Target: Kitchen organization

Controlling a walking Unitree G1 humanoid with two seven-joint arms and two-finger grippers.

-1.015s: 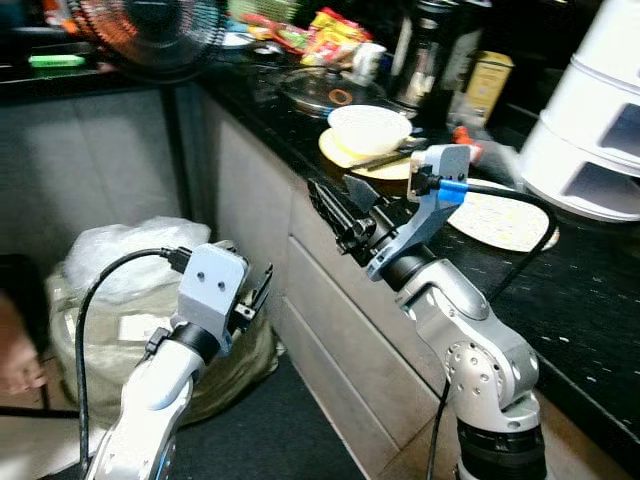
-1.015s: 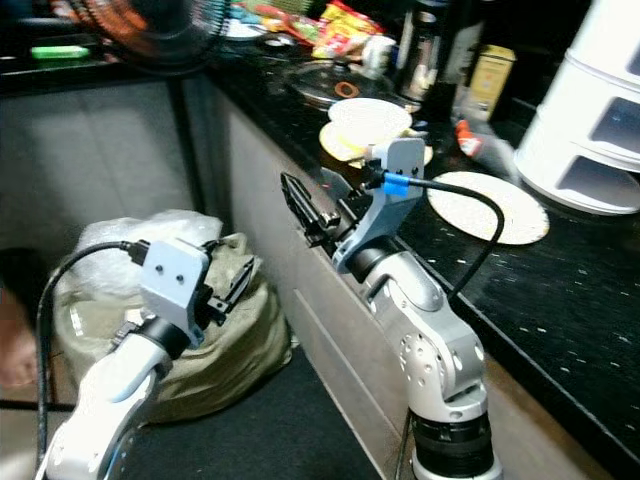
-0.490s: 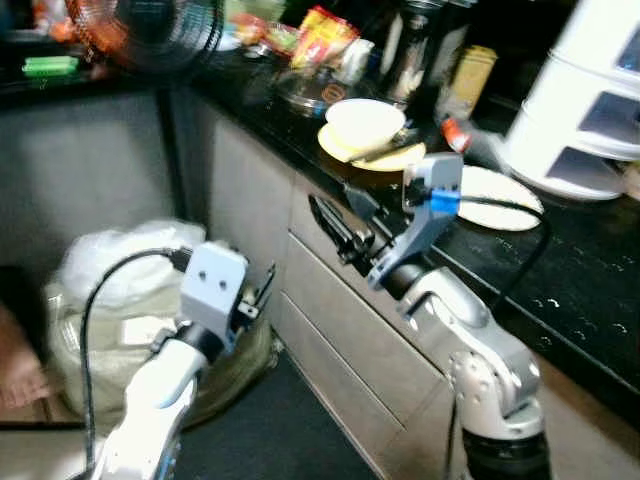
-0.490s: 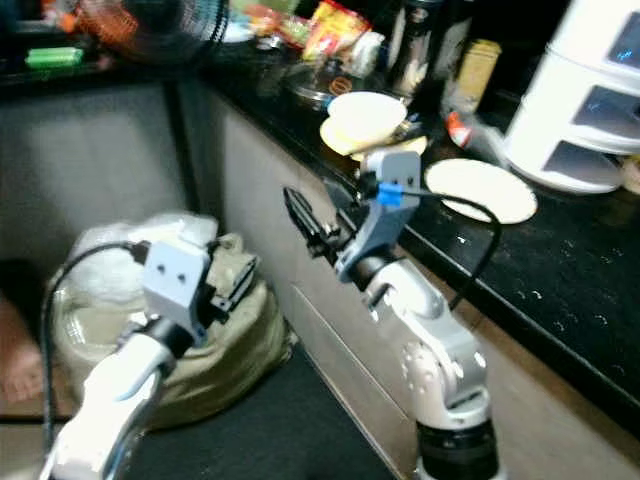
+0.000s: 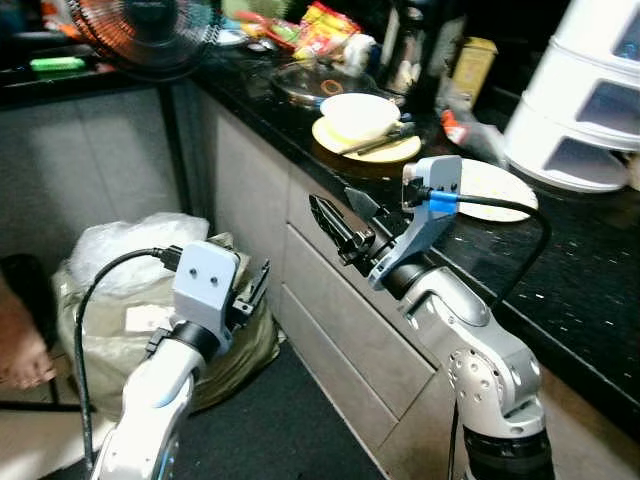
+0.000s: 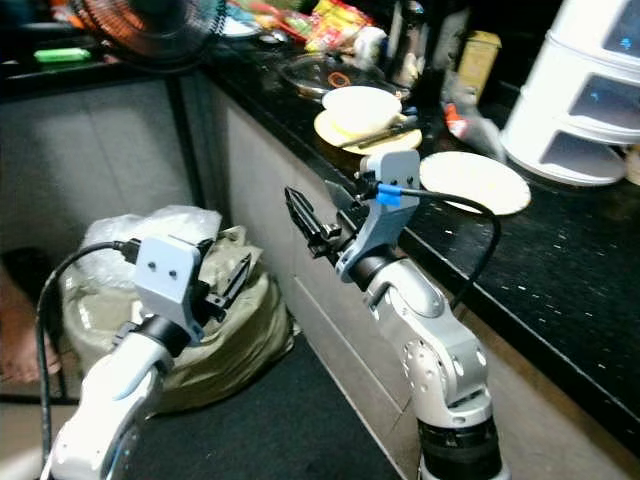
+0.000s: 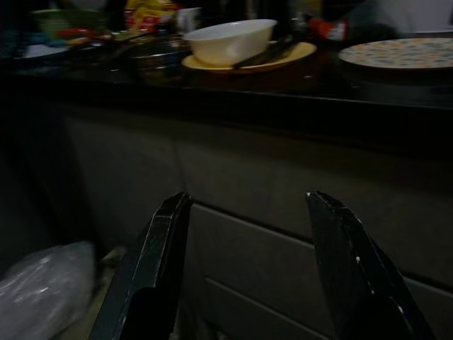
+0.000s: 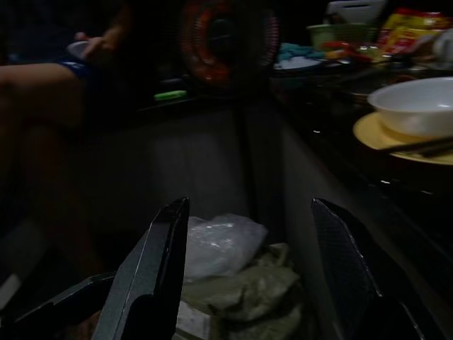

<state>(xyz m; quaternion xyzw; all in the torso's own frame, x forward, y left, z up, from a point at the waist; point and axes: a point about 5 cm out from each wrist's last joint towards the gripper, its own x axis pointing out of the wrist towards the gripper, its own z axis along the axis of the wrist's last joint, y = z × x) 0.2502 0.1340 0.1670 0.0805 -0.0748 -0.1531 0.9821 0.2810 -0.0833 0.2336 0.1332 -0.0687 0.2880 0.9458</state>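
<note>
Round white bowl [image 5: 360,108] (glossy) on yellow plate [image 5: 392,152]

A black speckled countertop [image 5: 590,290] runs above grey drawer fronts [image 5: 340,320]. On it lies a yellow plate [image 5: 365,148] bearing a white bowl [image 5: 358,112] and a dark utensil [image 5: 375,143] — too dim to name more exactly. Beside it sits a pale patterned round plate [image 6: 475,182], and near that a white tiered drawer unit [image 5: 590,100]. Further back stand a glass pot lid [image 5: 310,88], snack packets [image 5: 330,25] and a yellow box [image 5: 472,65]. On the floor [image 5: 270,440] — a bulging sack [image 6: 215,330] topped with clear plastic.
</note>
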